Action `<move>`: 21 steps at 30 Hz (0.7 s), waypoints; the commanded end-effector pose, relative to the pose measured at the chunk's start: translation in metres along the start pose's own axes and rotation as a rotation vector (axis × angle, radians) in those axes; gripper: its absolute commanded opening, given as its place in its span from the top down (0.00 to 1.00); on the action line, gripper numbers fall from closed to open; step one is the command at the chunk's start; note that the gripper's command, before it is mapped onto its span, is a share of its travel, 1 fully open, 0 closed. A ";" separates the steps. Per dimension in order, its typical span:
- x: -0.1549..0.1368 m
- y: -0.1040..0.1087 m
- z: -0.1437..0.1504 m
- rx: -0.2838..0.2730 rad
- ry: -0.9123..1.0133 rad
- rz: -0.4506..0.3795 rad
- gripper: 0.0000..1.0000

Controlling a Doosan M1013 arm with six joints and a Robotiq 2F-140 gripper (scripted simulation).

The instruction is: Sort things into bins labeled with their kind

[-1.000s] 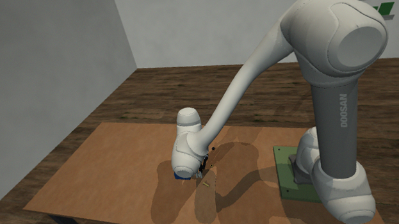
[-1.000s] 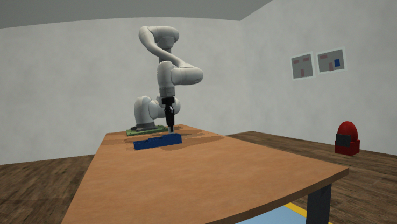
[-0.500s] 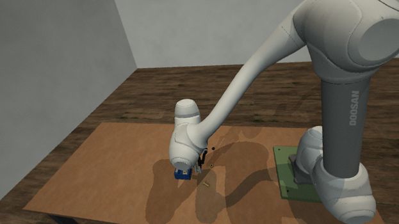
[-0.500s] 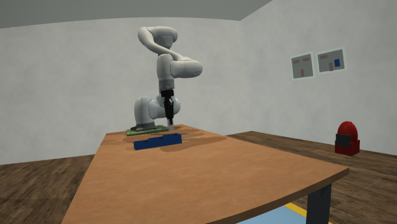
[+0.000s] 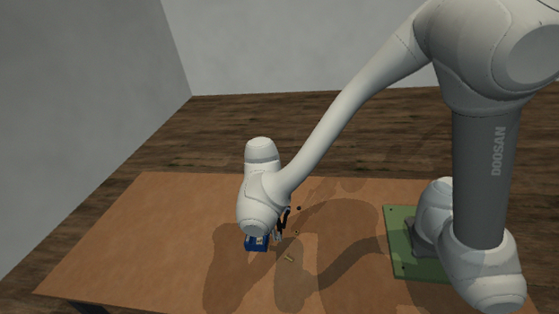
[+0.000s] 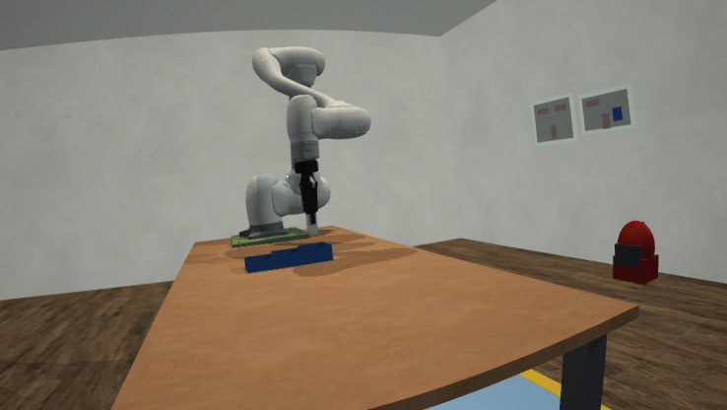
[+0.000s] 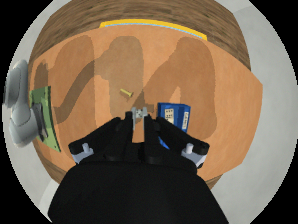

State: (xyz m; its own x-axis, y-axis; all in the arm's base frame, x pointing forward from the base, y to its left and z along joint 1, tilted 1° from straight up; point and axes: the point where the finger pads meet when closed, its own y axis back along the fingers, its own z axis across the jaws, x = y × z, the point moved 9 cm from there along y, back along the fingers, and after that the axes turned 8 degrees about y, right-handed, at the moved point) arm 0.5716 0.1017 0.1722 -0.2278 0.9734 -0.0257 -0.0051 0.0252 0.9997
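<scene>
We find the black two-finger gripper clenched on a small grey metal piece. We judge it should centre over the blue plastic bin, at three o'clock in the wrist view, before releasing low.

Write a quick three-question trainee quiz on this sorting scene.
1. True or false: the gripper stands wide open.
2. What colour are the bins? A red, B blue, C green.
3. Fill in: the brass bolt lies on the ___, outside the bins.

Key: 1 false, it is shut on a small grey part. 2 B. 3 table.
</scene>
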 end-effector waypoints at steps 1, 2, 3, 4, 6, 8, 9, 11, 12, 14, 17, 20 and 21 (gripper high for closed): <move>-0.005 0.001 0.011 0.000 -0.033 0.000 0.93; -0.008 0.001 0.016 0.000 -0.033 0.000 0.93; -0.008 0.001 0.016 0.000 -0.033 0.000 0.93; -0.008 0.001 0.016 0.000 -0.033 0.000 0.93; -0.013 0.001 0.027 0.000 -0.033 0.000 0.93; -0.018 0.001 0.037 0.000 -0.033 0.000 0.93; -0.021 0.001 0.043 0.000 -0.033 0.000 0.93; -0.026 0.001 0.054 0.000 -0.033 0.000 0.93; -0.029 0.001 0.059 0.000 -0.033 0.000 0.93; -0.034 0.001 0.070 0.000 -0.033 0.000 0.93; -0.040 0.001 0.083 0.000 -0.033 0.000 0.93; -0.041 0.001 0.084 0.000 -0.033 0.000 0.93; -0.041 0.001 0.084 0.000 -0.033 0.000 0.93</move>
State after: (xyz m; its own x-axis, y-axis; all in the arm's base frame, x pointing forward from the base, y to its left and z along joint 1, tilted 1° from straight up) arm 0.6621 0.0811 0.1737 -0.1953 0.9804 -0.0257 -0.0053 0.0251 0.9997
